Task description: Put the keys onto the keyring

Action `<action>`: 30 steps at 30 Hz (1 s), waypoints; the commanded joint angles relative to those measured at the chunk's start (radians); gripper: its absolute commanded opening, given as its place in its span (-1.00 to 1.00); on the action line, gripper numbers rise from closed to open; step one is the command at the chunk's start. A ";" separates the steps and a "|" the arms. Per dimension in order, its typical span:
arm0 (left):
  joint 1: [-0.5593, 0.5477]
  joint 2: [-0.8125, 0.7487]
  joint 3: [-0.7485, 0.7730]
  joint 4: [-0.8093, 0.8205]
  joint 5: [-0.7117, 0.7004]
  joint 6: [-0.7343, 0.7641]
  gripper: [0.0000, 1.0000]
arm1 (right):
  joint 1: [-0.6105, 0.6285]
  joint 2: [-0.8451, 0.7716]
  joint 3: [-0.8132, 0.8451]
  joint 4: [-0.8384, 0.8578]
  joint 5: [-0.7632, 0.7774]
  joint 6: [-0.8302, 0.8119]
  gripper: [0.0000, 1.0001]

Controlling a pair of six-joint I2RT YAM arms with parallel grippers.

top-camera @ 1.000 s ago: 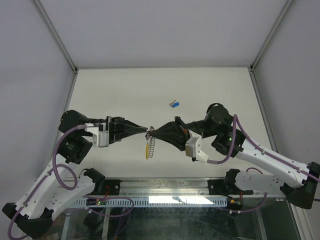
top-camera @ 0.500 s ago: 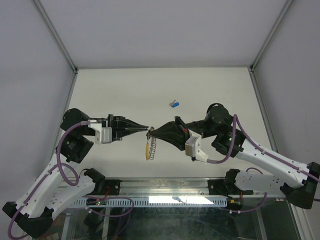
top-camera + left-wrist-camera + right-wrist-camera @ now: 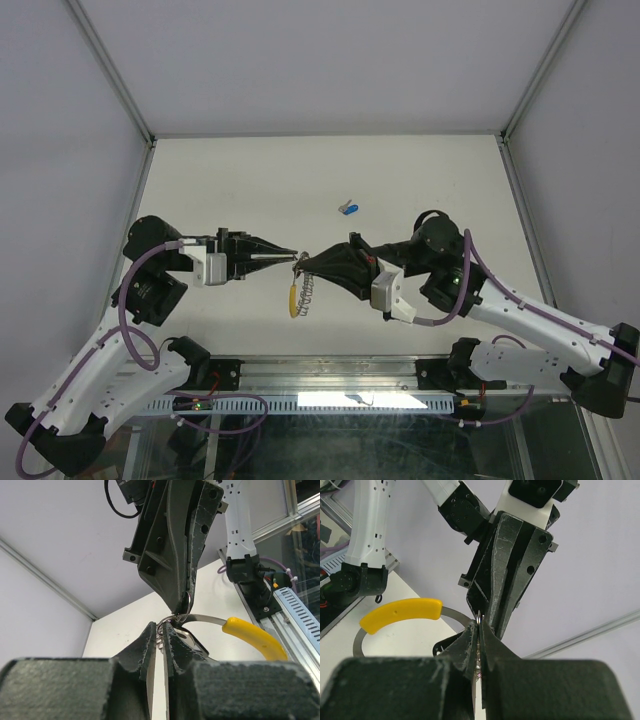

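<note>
The left gripper point(image 3: 290, 257) stays at the ring. A second ago it sat nose to nose with the right gripper point(image 3: 305, 262), then it stayed close and rolled its wrist. Now its tips are still up against the right gripper's, above the white table point(image 3: 250, 180).

Its fingers were pressed tight. Now we see the thinnest slit between them, so they are all but together. In the left wrist view a small silver piece sits right at those tips point(image 3: 161, 630). We cannot tell whether it is a key or the end of the ring.

The right gripper has not budged and stays clamped on the whitish-silver keyring with the yellow segment point(image 3: 300, 288). The ring hangs below the two noses, and the yellow part point(image 3: 291, 300) has swung a touch towards the left arm. From the right wrist, we see the thin band caught edge-on between those closed fingers point(image 3: 479, 625).

We read that faint loosening as the start of a let-go or a re-grip at the ring's opening. The threading looks close, but not confirmed.

The small silver key with the bright blue plastic head point(image 3: 349, 208) lies where it was, well apart on the table, so at least that one is not yet on the ring.
</note>
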 commanded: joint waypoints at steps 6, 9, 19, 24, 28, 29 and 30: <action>-0.004 -0.054 -0.026 -0.027 -0.029 0.048 -0.48 | 0.008 -0.048 -0.008 0.160 0.022 0.056 -1.00; -0.004 -0.070 -0.031 -0.027 -0.033 0.051 -0.45 | 0.009 -0.055 -0.012 0.163 0.033 0.059 -1.00; -0.004 -0.117 -0.035 -0.028 -0.071 0.066 -0.57 | 0.013 -0.067 -0.041 0.206 0.090 0.104 -1.00; -0.004 -0.133 -0.026 -0.016 -0.078 0.063 -0.71 | 0.018 -0.068 -0.052 0.221 0.121 0.137 -1.00; -0.004 -0.152 -0.038 0.015 -0.065 0.052 -0.82 | 0.022 -0.070 -0.065 0.256 0.147 0.191 -1.00; -0.004 -0.154 -0.041 0.024 -0.056 0.045 -0.84 | 0.023 -0.070 -0.071 0.273 0.148 0.206 -1.00; -0.004 -0.155 -0.042 0.035 -0.048 0.038 -0.86 | 0.024 -0.068 -0.077 0.286 0.148 0.213 -1.00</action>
